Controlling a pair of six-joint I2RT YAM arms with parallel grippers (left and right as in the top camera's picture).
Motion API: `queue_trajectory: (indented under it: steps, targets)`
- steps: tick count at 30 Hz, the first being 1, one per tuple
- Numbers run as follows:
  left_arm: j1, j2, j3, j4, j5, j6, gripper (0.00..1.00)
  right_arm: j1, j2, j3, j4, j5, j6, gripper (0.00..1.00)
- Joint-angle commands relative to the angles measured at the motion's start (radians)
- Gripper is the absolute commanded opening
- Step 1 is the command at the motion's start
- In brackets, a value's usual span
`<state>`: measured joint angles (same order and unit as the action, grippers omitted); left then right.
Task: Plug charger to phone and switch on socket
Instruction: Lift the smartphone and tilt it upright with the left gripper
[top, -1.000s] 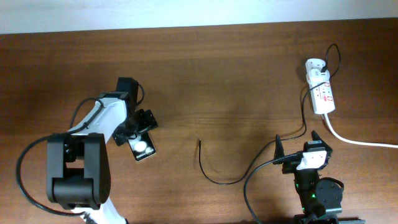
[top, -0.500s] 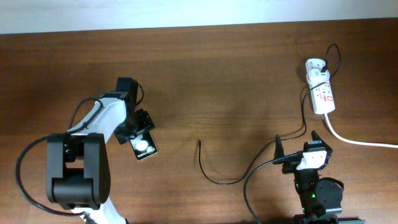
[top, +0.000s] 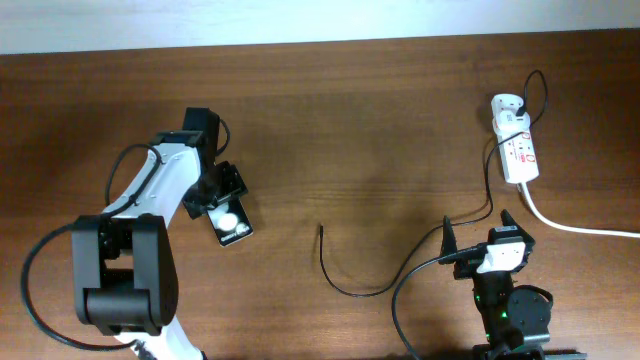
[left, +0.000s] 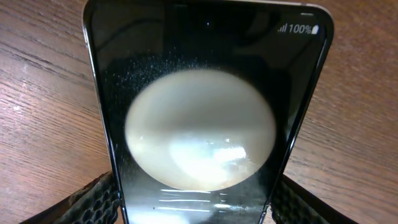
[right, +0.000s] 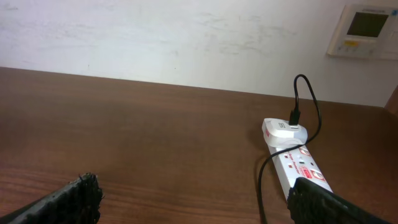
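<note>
The phone (top: 232, 223), a black slab with white circles, is held just above the table at the left and fills the left wrist view (left: 205, 124). My left gripper (top: 222, 195) is shut on the phone's end, one finger on each side edge (left: 196, 214). The charger (top: 350, 290) curves across the middle of the table. Its free tip (top: 320, 228) lies apart from the phone, and its other end is at the white adapter (top: 506, 105) on the socket (top: 520, 155). My right gripper (top: 477, 232) is open and empty at the front right (right: 199, 211). The socket (right: 300, 169) lies beyond it.
The socket's thick white cord (top: 580, 228) runs off the right edge. A thicker black robot cable (top: 398, 300) loops by the right base, and another one (top: 35, 270) by the left base. A wall (right: 186, 37) stands behind the table's far edge.
My left gripper has shifted slightly toward the far side and turned, and the phone has moved and rotated with it. The right arm and the charger have not moved.
</note>
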<state>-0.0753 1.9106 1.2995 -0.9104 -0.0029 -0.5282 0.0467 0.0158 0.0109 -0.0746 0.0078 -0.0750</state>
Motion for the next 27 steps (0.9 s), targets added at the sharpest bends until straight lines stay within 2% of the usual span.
queue_trajectory:
  steps: [1,3,8,11,15,17,20,22,27]
  targets:
    - [0.005,0.006,0.029,-0.018,0.016,-0.002,0.0,0.005,-0.008,-0.005,-0.006,0.015,0.004,0.99]
    - [0.006,0.006,0.029,-0.026,0.067,0.007,0.0,0.005,-0.008,-0.005,-0.006,0.015,0.004,0.99]
    - [0.006,0.006,0.029,-0.032,0.083,0.007,0.0,0.005,-0.008,-0.005,-0.006,0.015,0.004,0.99]
    - [0.006,0.006,0.029,-0.038,0.206,0.01,0.0,0.005,-0.008,-0.005,-0.006,0.015,0.004,0.99]
    - [0.006,0.006,0.029,-0.037,0.507,0.01,0.0,0.005,-0.008,-0.005,-0.006,0.015,0.004,0.99]
    - [0.006,0.006,0.029,-0.022,0.727,0.01,0.0,0.005,-0.008,-0.005,-0.006,0.016,0.004,0.99]
    - [0.006,0.006,0.029,0.085,1.139,0.0,0.0,0.005,-0.008,-0.005,-0.006,0.015,0.004,0.99]
    - [0.006,0.006,0.029,0.159,1.273,-0.084,0.0,0.005,-0.008,-0.005,-0.006,0.015,0.004,0.99]
    - [0.006,0.006,0.029,0.269,1.445,-0.383,0.0,0.005,-0.008,-0.005,-0.006,0.015,0.004,0.99]
